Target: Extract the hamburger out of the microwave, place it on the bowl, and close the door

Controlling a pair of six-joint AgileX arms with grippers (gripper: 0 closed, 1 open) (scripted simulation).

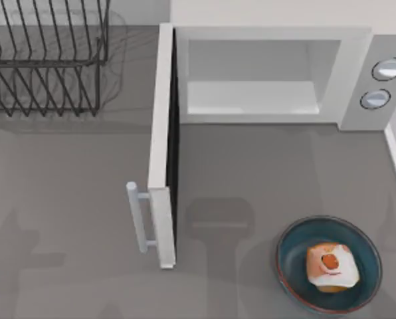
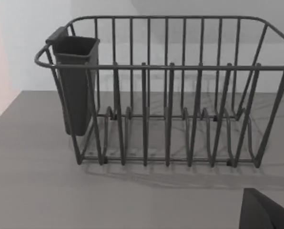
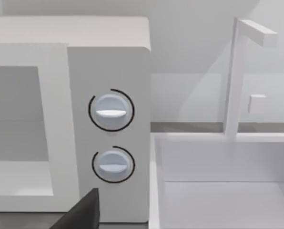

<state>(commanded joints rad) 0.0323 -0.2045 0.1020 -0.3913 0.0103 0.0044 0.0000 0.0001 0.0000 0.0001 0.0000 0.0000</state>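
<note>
Since the hamburger already sits inside the bowl at the tabletop's near right, 2 of the 3 steps look finished: the food is out and it is placed. It rests slightly toward the bowl's near side, well within the rim. The microwave stands at the back with its pale cavity bare, its 2 knobs facing the right wrist view.

What is left, by my reading, is the door. It stands fully swung out, edge-on from above, reaching toward the near edge, with its bar handle on the left face.

A dark sliver at the top view's left edge is probably part of my left arm; its wrist camera faces the black wire dish rack at the back left. For the left claw and the right claw I cannot tell whether the fingers are apart or together. Pushing the door's left face rightward would likely suit the left arm.
</note>
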